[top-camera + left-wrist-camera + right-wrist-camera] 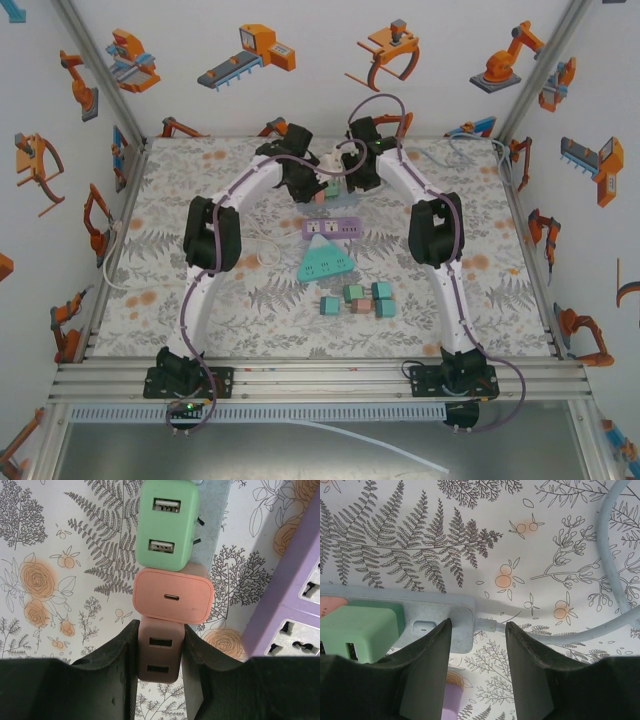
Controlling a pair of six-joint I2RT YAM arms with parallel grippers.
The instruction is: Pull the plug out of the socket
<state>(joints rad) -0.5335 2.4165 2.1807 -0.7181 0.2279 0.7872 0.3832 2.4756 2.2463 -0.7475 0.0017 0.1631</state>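
When viewed from the left wrist: three plugs in one row along the pale strip (212, 535). Green plug (166, 522) farthest, salmon plug (172, 597) in the middle, mauve plug (160, 652) nearest, the last two touching. Left pincer (159, 627) clenched on the mauve plug, one finger flat against each flank. Pale strip hidden under that plug. Purple strip (295, 605) just beside the pale strip.

From the right wrist instead: the cable end of the pale strip, with a pale cable (615, 555) leaving it and curving away. Green plug farther along the strip from that end. Right pincer (477, 625) released, fingers apart astride the strip's end, gripping nothing.

From the top camera: both arms bent inward over the pale strip. Nearer the arm bases than the pale strip: purple strip, then a teal triangular socket (326, 262), then small blocks (360, 300). Bench (180, 300) covered in white cloth printed with grey ferns and orange flowers. White walls around, dotted with robot-arm stickers (250, 55); aluminium rails at the corners.
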